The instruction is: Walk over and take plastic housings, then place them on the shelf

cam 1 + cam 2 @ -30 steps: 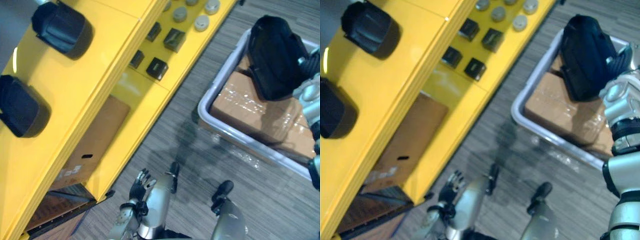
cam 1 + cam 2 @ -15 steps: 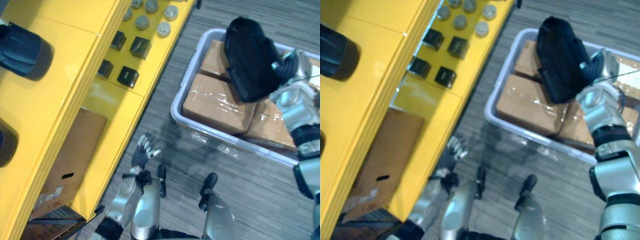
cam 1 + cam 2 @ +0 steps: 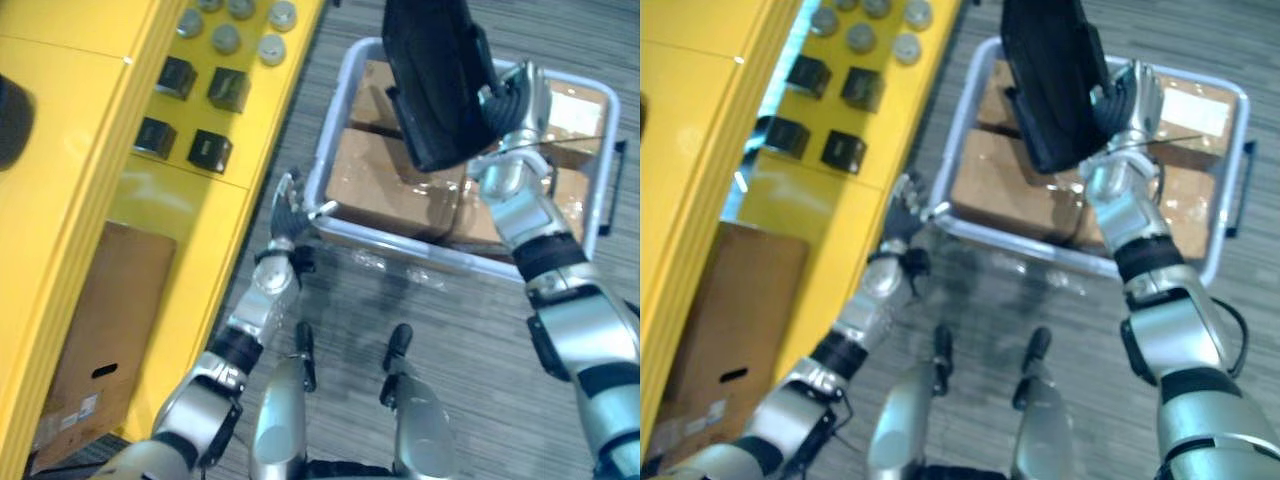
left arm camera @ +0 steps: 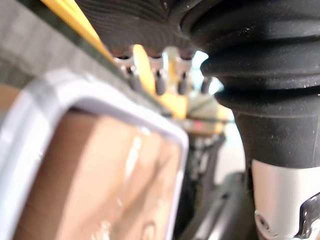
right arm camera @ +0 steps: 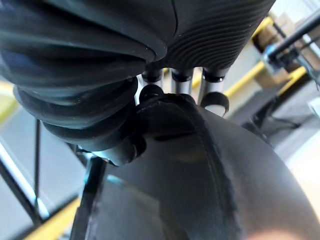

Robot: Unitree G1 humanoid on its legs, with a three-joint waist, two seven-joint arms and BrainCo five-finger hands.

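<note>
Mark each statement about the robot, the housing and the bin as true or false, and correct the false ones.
1. The right hand grips the black housing above the grey bin. True.
2. The left hand holds a second housing. False: it is open and empty, near the bin's corner.
3. The bin contains brown cardboard boxes. True.
4. The small black blocks lie inside the bin. False: they sit on the yellow shelf.
</note>
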